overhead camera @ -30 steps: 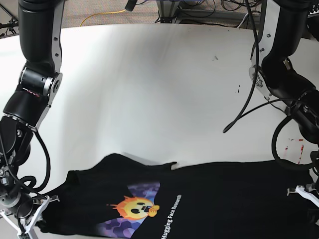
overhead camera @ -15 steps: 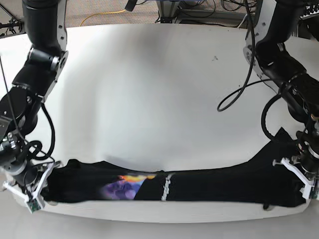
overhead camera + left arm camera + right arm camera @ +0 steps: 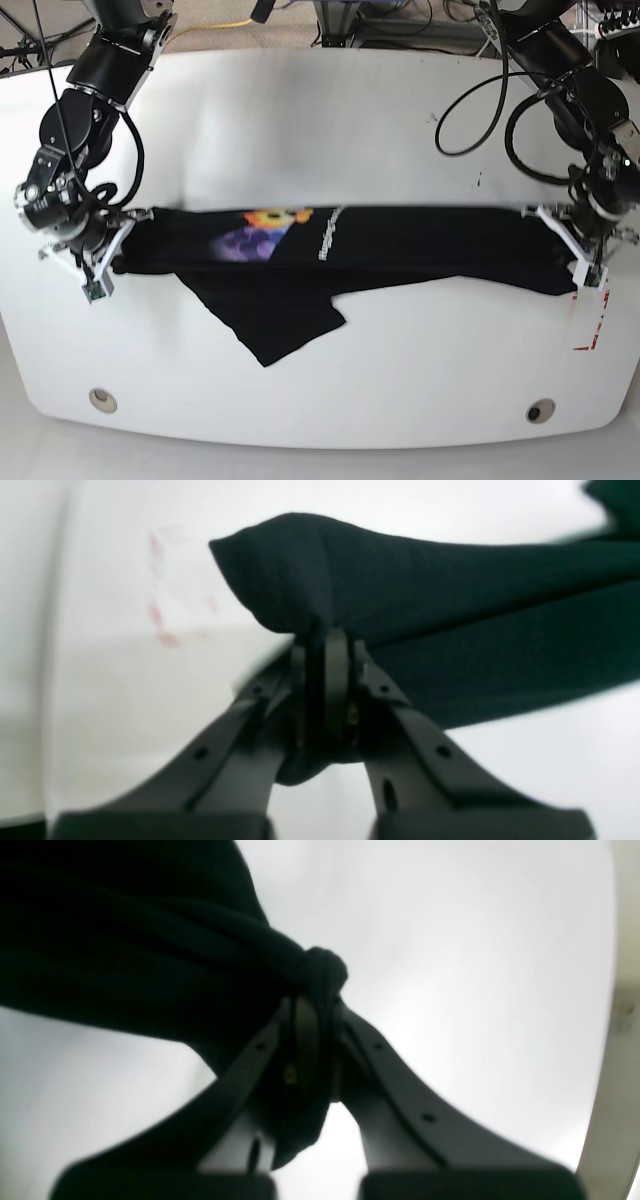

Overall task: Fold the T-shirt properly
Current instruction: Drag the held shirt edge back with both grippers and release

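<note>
Base view showed the T-shirt (image 3: pixel 330 240) stretched above the table (image 3: pixel 320 120), left gripper (image 3: pixel 578 252) and right gripper (image 3: pixel 100 262) each clenched on an end, mid-fold, next needing an even lay-down.

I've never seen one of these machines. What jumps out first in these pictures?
A black T-shirt stretched taut across the white table, pinched at its ends by the left gripper and right gripper. Its orange-and-purple print shows near the right gripper, and a loose flap droops below it.
</note>
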Motion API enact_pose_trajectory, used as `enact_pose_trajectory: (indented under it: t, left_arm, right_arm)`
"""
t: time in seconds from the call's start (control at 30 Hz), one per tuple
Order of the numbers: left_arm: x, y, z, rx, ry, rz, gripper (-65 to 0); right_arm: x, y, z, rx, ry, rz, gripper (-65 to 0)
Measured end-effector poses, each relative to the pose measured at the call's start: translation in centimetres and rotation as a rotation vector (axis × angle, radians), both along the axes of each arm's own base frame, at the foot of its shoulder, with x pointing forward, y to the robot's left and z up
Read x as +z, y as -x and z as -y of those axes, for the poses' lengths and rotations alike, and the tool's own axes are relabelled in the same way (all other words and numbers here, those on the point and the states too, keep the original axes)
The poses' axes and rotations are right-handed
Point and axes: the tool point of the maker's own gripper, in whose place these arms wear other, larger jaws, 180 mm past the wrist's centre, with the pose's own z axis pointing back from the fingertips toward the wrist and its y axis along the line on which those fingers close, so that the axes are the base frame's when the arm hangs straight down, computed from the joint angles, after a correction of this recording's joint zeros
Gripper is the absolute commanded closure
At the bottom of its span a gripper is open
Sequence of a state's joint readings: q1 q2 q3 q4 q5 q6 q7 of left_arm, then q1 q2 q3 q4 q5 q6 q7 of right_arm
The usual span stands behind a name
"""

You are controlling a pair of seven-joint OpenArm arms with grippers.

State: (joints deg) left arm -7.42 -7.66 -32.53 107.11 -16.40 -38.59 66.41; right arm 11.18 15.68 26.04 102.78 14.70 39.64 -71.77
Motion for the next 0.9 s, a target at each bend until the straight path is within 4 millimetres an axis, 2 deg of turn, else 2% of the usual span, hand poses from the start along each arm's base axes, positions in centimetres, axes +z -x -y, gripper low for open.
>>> enact_pose_trajectory:
  t: [0.2,0.27,0.37,0.5,0.6,0.77,0.87,0.9]
  left_arm:
    - [-3.7,3.9,-0.4,0.001,0.005,-0.109,0.0]
    - [-5.1,6.1,-1.2,0.022,-0.001,-0.16,0.0]
    - [-6.3,8.0,-1.9,0.053,0.006,-0.203,0.0]
    - [-6.9,9.3,-2.5,0.074,0.01,-0.223,-0.4]
    - [-7.5,10.7,-3.1,0.092,0.007,-0.248,-7.8]
    - [-8.6,12.5,-3.6,0.103,-0.01,-0.309,-28.9]
    - [-9.0,13.3,-3.7,0.103,-0.015,-0.331,-36.1]
    - [-9.2,13.8,-3.7,0.103,-0.018,-0.343,-36.7]
  right_arm:
    - [-4.2,3.6,-0.6,0.002,-0.02,-0.106,0.0]
    - [-5.5,5.1,-1.0,0.011,-0.034,-0.141,0.0]
    - [-6.8,6.7,-1.0,0.011,-0.036,-0.183,0.0]
    - [-8.0,8.4,-1.3,0.017,-0.05,-0.222,-3.5]
    - [-8.2,9.7,-2.0,0.029,-0.099,-0.219,-12.0]
    - [-8.7,11.7,-2.1,0.017,-0.129,-0.247,-28.5]
    - [-8.4,12.2,-2.9,0.038,-0.16,-0.235,-29.8]
    - [-8.4,12.4,-3.1,0.043,-0.172,-0.236,-29.8]
